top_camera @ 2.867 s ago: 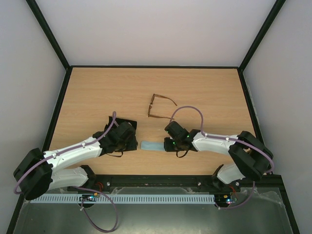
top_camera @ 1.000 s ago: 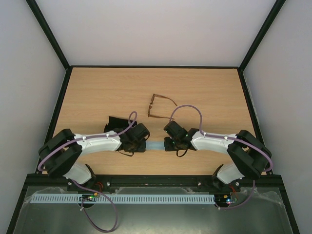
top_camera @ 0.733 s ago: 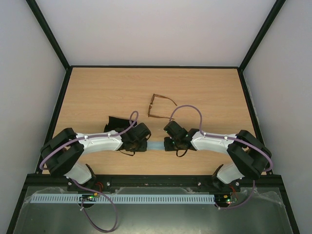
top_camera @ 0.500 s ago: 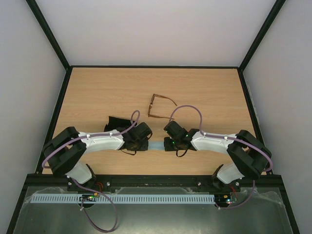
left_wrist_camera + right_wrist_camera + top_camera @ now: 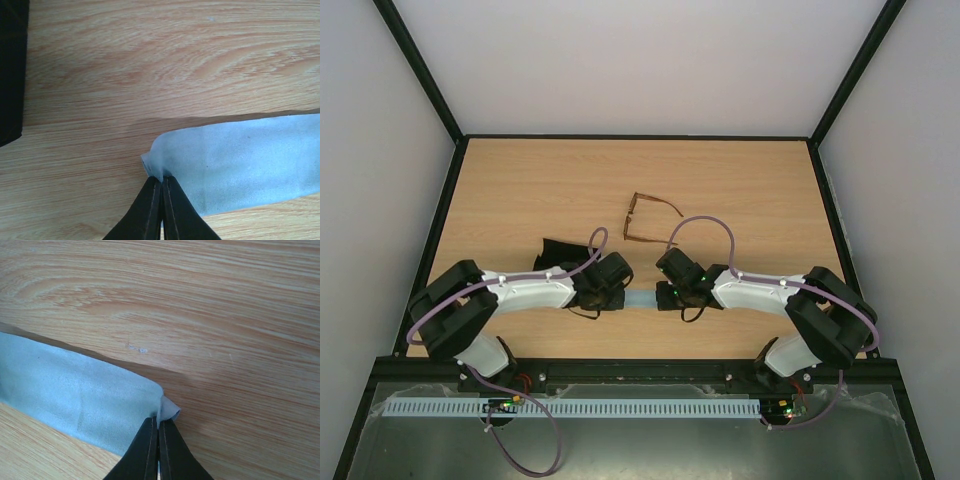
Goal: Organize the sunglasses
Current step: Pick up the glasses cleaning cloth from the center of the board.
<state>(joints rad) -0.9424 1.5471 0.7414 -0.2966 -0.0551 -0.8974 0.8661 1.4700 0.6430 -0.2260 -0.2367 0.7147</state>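
Left gripper point(image 5: 161, 179), earlier over the black case point(image 5: 558, 252), now clamps the left end of the cloth point(image 5: 240, 165); right gripper point(image 5: 158, 422) clamps the other end. The sunglasses point(image 5: 647, 220) lie farther back on the table point(image 5: 520, 190), apart from both grippers

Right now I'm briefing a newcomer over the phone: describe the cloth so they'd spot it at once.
On the wooden table, look at the middle of its near edge. The cloth is the pale blue-grey strip there, its ends pinched by the left fingers and right fingers. The case left of it is black; the sunglasses behind it are a thin brown frame.
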